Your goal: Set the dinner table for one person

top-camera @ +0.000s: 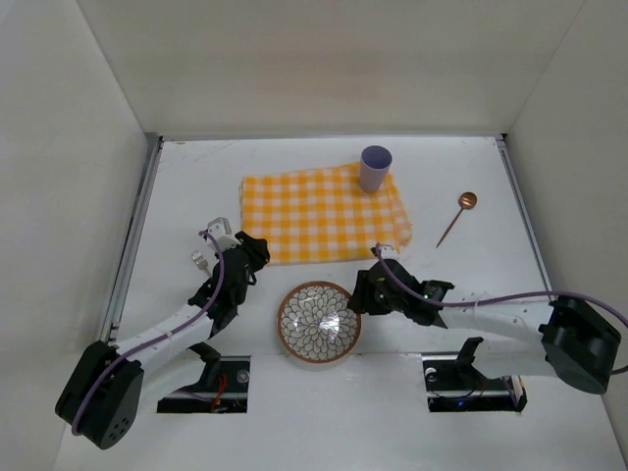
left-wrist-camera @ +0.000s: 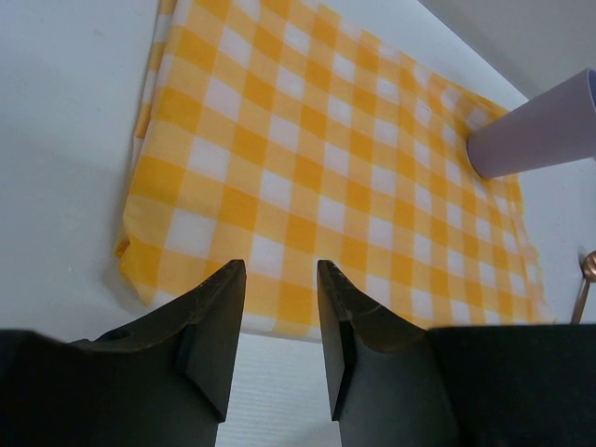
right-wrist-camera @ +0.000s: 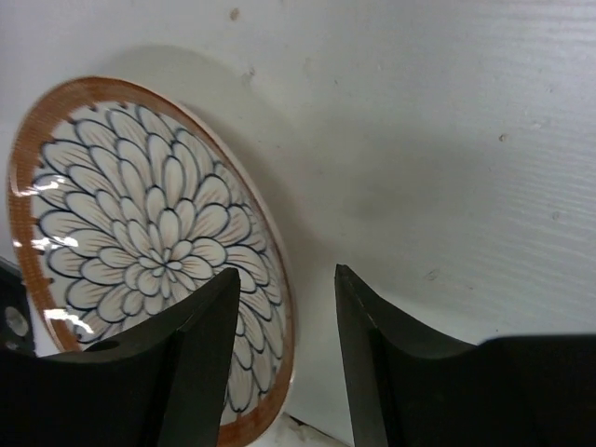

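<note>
Surface: matte white dinner table (top-camera: pixel 461 167), walled by pale panels, spreads wide ahead of my two bases.
Cloth: a yellow-and-white checked cloth (top-camera: pixel 324 214) lies flat around the table's middle, a little toward 12 o'clock.
Cup: a lavender cup (top-camera: pixel 375 168) stands upright on the cloth's 1 o'clock corner.
Spoon: a copper spoon (top-camera: pixel 455 218) lies on bare table at 3 o'clock from the cloth, apart from it, with its bowl end toward 12.
Plate: a flower-patterned plate (top-camera: pixel 318 322) with a brown rim sits on the table at 6 o'clock from the cloth, between my arms.
Left side: my left gripper (left-wrist-camera: pixel 279 275) is at the cloth's 7 o'clock corner, its fingers a narrow gap apart with nothing between them.
Right side: my right gripper (right-wrist-camera: pixel 284 279) is at the plate's 3 o'clock rim with its fingers parted. The rim seems to run under the gap, but I cannot tell whether I touch it.
</note>
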